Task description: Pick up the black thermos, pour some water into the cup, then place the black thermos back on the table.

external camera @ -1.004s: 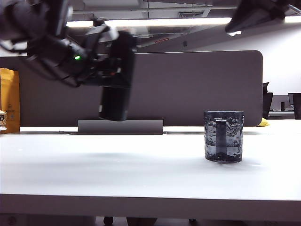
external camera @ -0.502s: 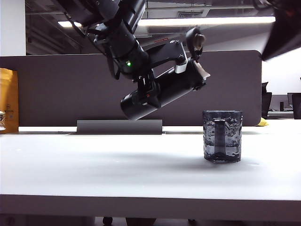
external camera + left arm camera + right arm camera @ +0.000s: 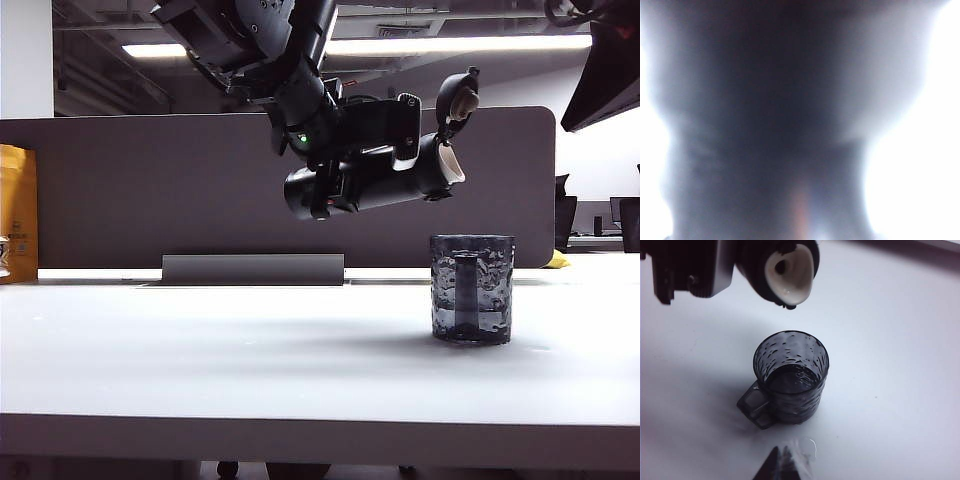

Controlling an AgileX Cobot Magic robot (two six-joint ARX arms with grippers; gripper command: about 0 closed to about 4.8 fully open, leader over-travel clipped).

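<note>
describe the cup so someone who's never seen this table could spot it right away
On the white table, in front of the grey-brown partition panel, look right of centre. The cup stands there, just below the spout of the tilted black thermos held by the left gripper. It is the only dark dimpled glass mug, with a straight handle.

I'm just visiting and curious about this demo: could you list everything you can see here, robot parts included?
black thermos: one, matte black with pale spout, lid flipped open, held nearly level above the table, spout over the cup.
cup: one, dark smoky dimpled glass, on the table's right part.
table: one, white.
partition panel: one, grey-brown, behind the table.
yellow bag: one, far left.
left gripper: black, clamped around the thermos.
right gripper: dark, shut, empty, hovering above the table near the cup.
</note>
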